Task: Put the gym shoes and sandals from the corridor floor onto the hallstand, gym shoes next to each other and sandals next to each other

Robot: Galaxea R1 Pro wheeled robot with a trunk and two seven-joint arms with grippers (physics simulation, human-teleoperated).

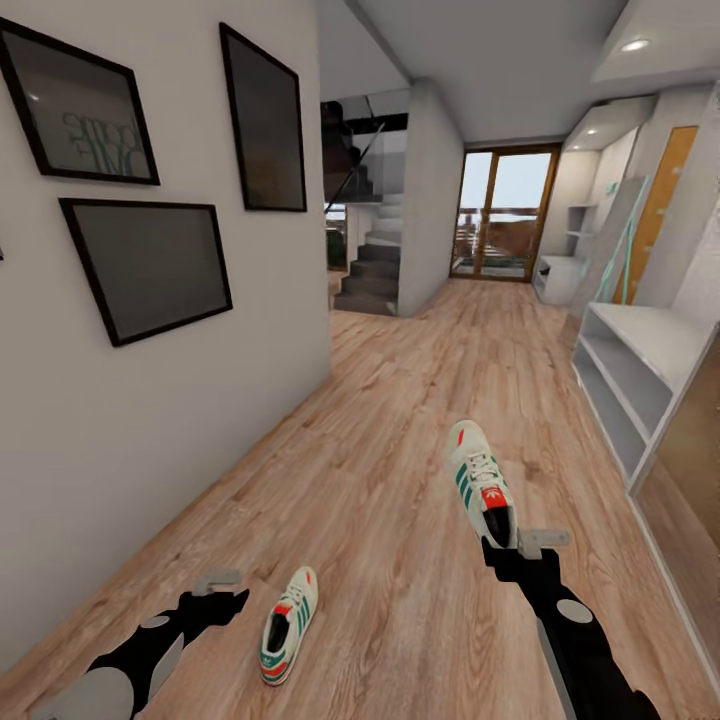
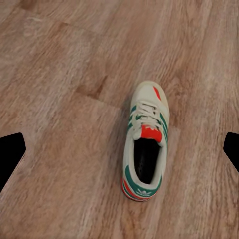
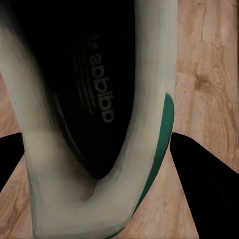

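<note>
Right gripper point(image 1: 512, 545): positioned at the heel end of one gym shoe point(image 1: 481, 482), its black fingers at the shoe's opening. In the right wrist view the shoe's heel point(image 3: 94, 199) sits between the two dark fingers point(image 3: 206, 184), the dark insole with its printed brand lettering directly ahead, and a green stripe runs along the outer side. The fingers bracket the heel closely on both sides; whether they actually press on it cannot be told. From the head view this shoe points away from the robot, toe toward the far end of the corridor; whether its sole rests on the corridor floor point(image 1: 380, 420) cannot be told.

Left gripper point(image 1: 222, 592): hovers low over the floor, just beside the second gym shoe point(image 1: 288, 625), not touching it. In the left wrist view its two finger tips point(image 2: 11, 154) stand far apart at opposite edges of the picture, holding nothing, with the second shoe point(image 2: 145, 142) lying upright on the planks between and beyond them, red tongue label and heel tab visible.

The two shoes lie well apart from each other.

Surroundings: the hallstand point(image 1: 630, 375), a pale grey unit with open shelves, stands along the right side of the corridor, beyond the right-hand shoe. Three dark framed pictures point(image 1: 150, 265) hang on the left wall. A staircase point(image 1: 370, 265) and a glazed door point(image 1: 503, 212) close the far end.
</note>
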